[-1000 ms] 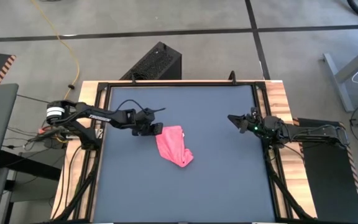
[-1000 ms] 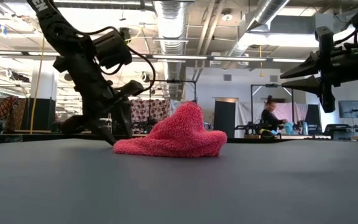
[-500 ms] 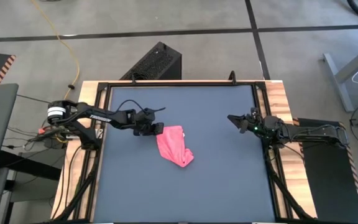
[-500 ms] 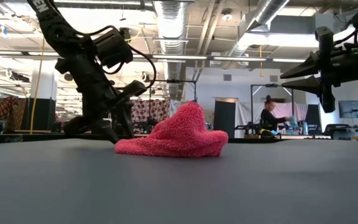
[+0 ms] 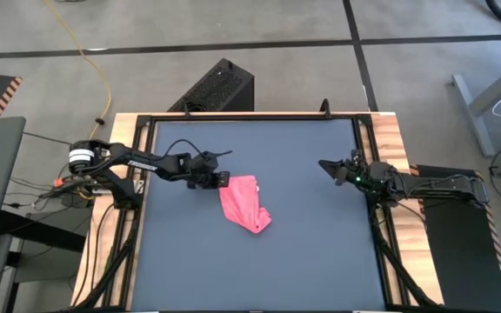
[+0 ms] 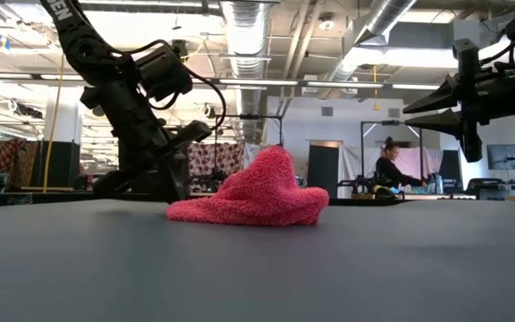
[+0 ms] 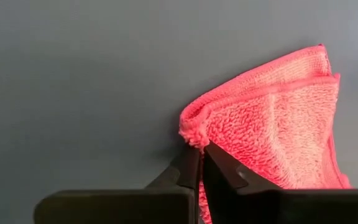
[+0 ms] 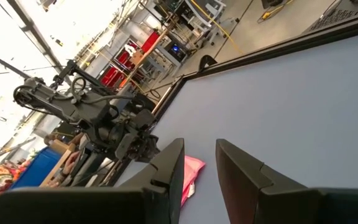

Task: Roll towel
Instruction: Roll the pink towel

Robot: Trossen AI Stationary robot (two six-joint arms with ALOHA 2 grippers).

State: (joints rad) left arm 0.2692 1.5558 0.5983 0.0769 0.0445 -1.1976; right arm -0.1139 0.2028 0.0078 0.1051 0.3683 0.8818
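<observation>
- The left gripper [image 5: 221, 180] is sitting low on the dark grey table mat [image 5: 259, 261], with its two fingers brought fully together.
- In the left wrist view, the fingertips [image 7: 199, 163] are meeting right at the folded corner of the towel [image 7: 278, 118]; a tuft of the pink hem is lying at the point where they join, so the claw is appearing to pinch that corner.
- The towel [image 5: 244, 203] is lying bunched directly ahead of the left claw's tips, spreading away from them toward the middle of the mat.
- In the low view the towel [image 6: 253, 192] is standing up as a soft pink mound with a rounded peak, its base resting on the mat, and the left gripper [image 6: 175, 183] is touching its edge on the side nearer the left arm.
- The right gripper [image 5: 328, 165] is hovering above the mat near the right edge, well apart from the towel, with its jaws standing partly open and gripping nothing.
- Seen from the right wrist, the right fingers [image 8: 166, 171] are framing a gap, and beyond them the towel [image 8: 189, 171] is showing pink on the mat, with the left arm [image 8: 98, 121] behind it.
- A person [image 6: 388, 167] is standing far off in the room beyond the table.
</observation>
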